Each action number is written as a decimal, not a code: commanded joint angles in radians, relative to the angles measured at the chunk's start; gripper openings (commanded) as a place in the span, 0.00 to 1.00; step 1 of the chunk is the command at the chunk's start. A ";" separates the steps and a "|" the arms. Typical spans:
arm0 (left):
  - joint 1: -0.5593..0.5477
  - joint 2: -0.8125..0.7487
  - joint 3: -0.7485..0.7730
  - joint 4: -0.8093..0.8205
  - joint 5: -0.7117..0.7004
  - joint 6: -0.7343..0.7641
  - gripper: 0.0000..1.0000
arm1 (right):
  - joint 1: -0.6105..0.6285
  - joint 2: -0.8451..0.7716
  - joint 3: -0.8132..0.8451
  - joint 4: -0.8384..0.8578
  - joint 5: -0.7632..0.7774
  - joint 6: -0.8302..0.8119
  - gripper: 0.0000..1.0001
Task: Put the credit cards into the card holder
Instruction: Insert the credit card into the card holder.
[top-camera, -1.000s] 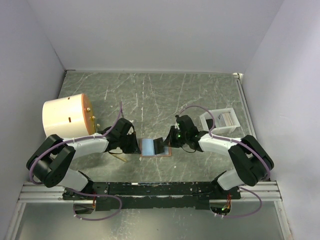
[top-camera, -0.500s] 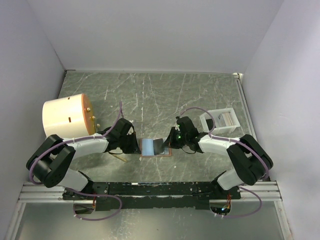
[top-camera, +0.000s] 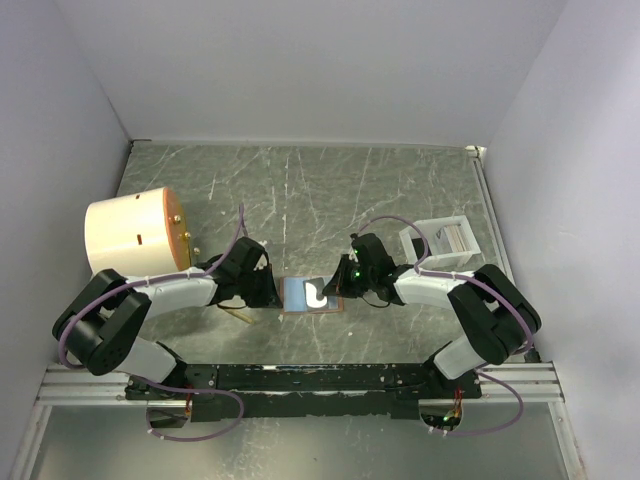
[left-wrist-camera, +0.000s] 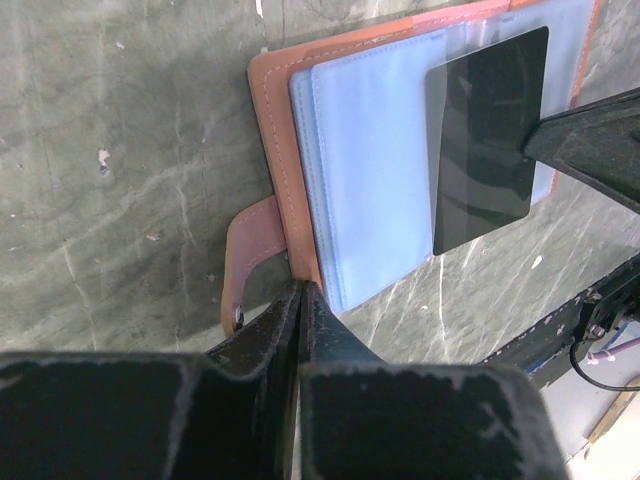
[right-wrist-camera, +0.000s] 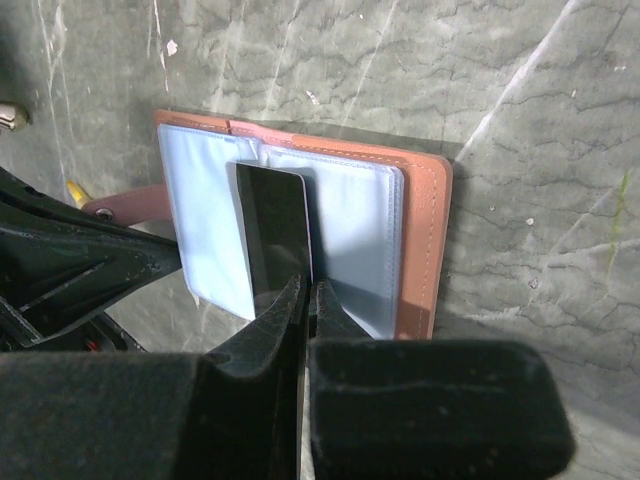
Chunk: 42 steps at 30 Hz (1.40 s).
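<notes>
Over open card holder (right-wrist-camera: 430, 235), right claw (right-wrist-camera: 307, 287) pinches credit card (right-wrist-camera: 272, 225) by its long edge, likely stiff and slick; left claw (left-wrist-camera: 301, 288) clamps soft leather rim.

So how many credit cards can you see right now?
1 for sure: a dark glossy rectangular card, pinched by the right pincer over the open tan leather card holder. The white plastic tray far right may hide more.
</notes>
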 joint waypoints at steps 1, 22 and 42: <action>-0.017 -0.003 -0.021 0.032 0.024 -0.015 0.12 | 0.005 0.011 0.022 0.016 0.029 0.002 0.00; -0.026 0.004 -0.033 0.060 0.040 -0.034 0.13 | 0.001 -0.030 -0.018 0.075 0.076 0.018 0.00; -0.028 -0.026 -0.017 0.051 0.000 -0.028 0.16 | 0.057 0.081 0.091 -0.018 -0.005 -0.058 0.27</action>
